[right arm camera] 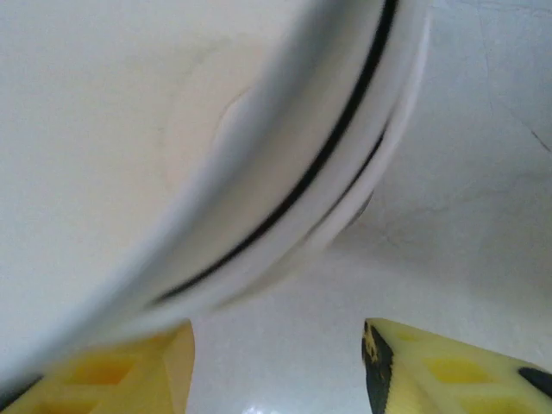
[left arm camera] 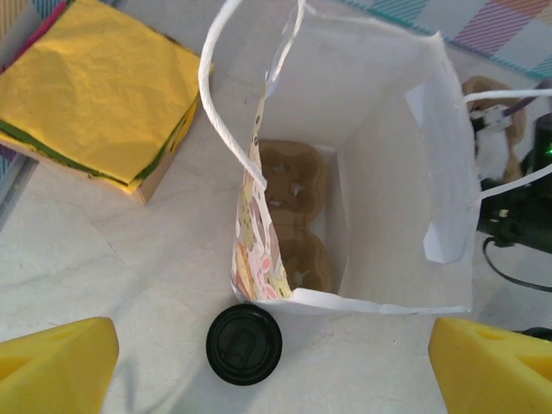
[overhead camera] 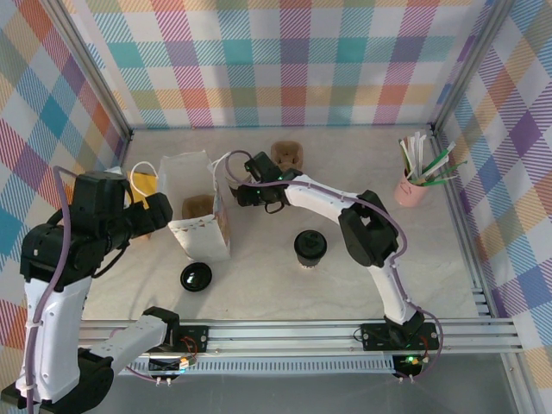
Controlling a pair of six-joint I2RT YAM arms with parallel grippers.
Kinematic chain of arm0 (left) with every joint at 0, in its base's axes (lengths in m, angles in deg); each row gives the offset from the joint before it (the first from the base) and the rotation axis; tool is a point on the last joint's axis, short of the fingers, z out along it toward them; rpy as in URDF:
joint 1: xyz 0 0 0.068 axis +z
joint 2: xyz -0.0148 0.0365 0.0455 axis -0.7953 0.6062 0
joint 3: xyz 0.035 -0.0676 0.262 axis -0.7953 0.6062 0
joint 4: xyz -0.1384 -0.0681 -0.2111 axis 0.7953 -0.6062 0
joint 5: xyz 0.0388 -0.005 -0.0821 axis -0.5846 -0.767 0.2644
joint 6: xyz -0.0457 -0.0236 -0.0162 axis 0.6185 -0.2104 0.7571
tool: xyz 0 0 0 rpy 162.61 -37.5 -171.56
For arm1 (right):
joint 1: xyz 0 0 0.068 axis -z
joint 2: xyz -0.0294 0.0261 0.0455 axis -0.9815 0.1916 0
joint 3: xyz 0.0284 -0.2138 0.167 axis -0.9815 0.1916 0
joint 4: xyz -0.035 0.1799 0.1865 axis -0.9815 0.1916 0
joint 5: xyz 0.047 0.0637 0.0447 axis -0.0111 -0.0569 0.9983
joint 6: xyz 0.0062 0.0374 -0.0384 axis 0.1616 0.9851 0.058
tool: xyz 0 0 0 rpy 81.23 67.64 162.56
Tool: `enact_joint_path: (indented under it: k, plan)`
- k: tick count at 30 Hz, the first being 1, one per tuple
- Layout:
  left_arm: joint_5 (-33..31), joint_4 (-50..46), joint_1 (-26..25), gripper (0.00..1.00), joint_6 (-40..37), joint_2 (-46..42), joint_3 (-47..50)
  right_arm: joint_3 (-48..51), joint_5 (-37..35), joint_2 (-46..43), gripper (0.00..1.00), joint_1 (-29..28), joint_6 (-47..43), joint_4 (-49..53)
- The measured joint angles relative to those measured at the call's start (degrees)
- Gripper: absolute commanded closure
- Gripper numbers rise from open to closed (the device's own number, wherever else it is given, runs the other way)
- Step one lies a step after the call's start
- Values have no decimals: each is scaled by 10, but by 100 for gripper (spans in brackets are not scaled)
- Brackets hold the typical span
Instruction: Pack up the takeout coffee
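**A:** Is the coffee packed yet?

**B:** No. The lidded coffee cup (overhead camera: 310,247) stands on the surface (overhead camera: 285,297), right of the open paper bag (left arm camera: 388,216), well apart. A cardboard carrier (left arm camera: 293,216) sits inside the bag.

**A:** The claws?

**B:** The left claw (overhead camera: 158,216) gapes wide and empty. The right claw (right arm camera: 276,366) is half open by the bag, with nothing between its tips. Lifting and loading are still to do.

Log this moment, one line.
left gripper open near bag | right gripper open beside bag | takeout coffee on table, unpacked | carrier inside bag
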Motion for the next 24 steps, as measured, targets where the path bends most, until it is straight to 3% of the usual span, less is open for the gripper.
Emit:
enact_joint_path:
  k: [16,21,24]
  plan:
    - [-11,62,6,26,-11,86,85,137,3,-228,27,-18,13,22]
    - [-5,83,25,32,-11,97,118,188,-12,-304,25,-19,17,38]
    - [1,93,28,37,-12,103,133,208,-14,-343,29,-19,17,52]
